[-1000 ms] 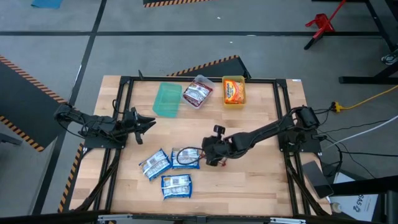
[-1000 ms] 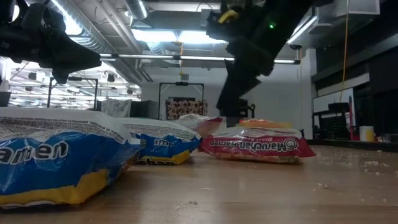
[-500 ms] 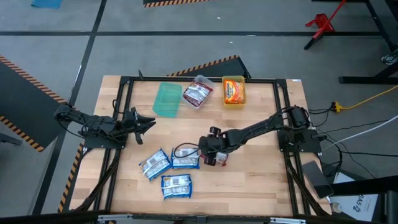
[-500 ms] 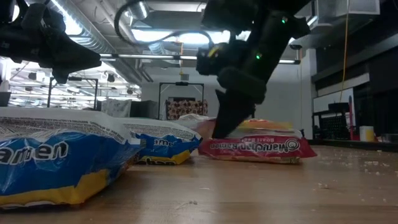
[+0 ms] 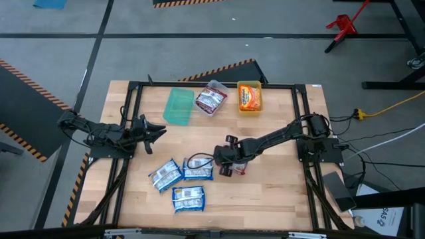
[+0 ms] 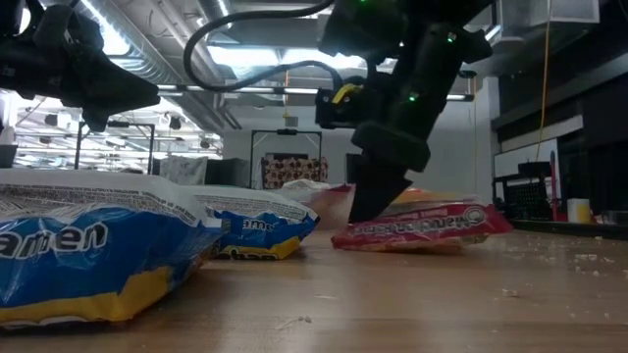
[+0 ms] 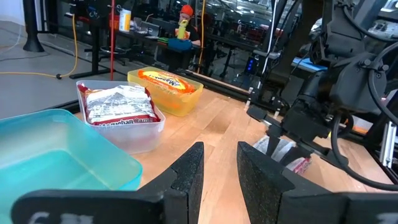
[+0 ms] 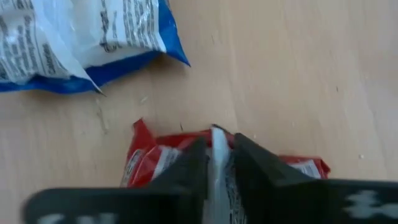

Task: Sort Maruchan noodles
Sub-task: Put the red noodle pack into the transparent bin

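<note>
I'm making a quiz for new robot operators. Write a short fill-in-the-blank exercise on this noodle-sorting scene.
1. The right gripper is closing on a ____ noodle packet.
2. The number of blue packets lying on the table is ____.
3. The bin that holds no packet is the ____ one.

Missing words: red; three; green

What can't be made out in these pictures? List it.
- red packet: most of its face in the high view, covered by the right gripper, whose jaws straddle its middle seam.
- clear bin: how many packets it holds, in any view; the top packet covers whatever is beneath.
- nearest blue packet: its full length in the low view, cut off by the picture's edge.
</note>
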Controlling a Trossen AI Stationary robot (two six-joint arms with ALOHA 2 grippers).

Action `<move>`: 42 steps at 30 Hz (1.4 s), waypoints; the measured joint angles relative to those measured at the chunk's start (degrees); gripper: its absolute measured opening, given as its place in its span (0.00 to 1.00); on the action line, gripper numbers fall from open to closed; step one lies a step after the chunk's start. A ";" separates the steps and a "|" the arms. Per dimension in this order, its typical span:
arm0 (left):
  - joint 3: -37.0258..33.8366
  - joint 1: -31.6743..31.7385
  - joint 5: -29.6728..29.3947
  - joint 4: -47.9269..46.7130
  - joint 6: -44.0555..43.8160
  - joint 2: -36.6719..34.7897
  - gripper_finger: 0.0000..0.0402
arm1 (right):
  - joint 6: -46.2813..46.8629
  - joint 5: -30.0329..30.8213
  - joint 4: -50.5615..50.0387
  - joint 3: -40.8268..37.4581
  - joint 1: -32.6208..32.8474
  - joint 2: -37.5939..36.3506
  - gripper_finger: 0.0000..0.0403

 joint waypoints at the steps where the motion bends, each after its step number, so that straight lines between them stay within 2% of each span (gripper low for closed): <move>1: 0.00 0.00 0.00 0.00 0.00 0.00 0.22 | 0.00 -0.02 -0.08 0.00 0.00 0.00 0.11; 4: 0.00 -0.02 0.00 0.00 -0.02 0.00 0.22 | -0.01 -0.02 -0.02 0.00 0.00 0.00 0.02; 11: 0.00 -0.02 0.00 0.00 0.02 0.00 0.22 | -0.98 2.98 0.13 1.49 0.02 0.00 0.01; 23: 0.00 -0.02 0.00 0.00 0.07 0.02 0.22 | -13.56 7.48 -0.67 13.00 -4.16 -0.17 0.00; 27: 0.00 -0.02 0.02 0.00 0.08 0.02 0.22 | -14.47 7.33 -1.88 14.95 -6.20 -0.24 0.00; 29: 0.00 -0.02 0.02 0.00 0.07 0.02 0.22 | -13.86 4.68 -7.37 16.53 -7.20 -0.24 0.01; 32: 0.00 -0.02 0.48 0.00 0.09 0.02 0.22 | -10.92 -0.47 -21.10 19.12 -7.99 -0.28 0.06; 36: -0.02 -0.02 1.51 0.00 0.09 0.02 0.22 | -6.81 -7.16 -38.41 19.11 -6.95 -0.31 0.17; 38: -0.01 -0.01 1.51 0.00 0.09 0.02 0.22 | -5.29 -9.54 -40.91 17.49 -5.39 -0.39 0.25; 42: 0.00 -0.02 1.51 0.00 0.11 0.02 0.22 | -2.94 -10.60 -38.51 12.96 -0.51 -0.31 0.42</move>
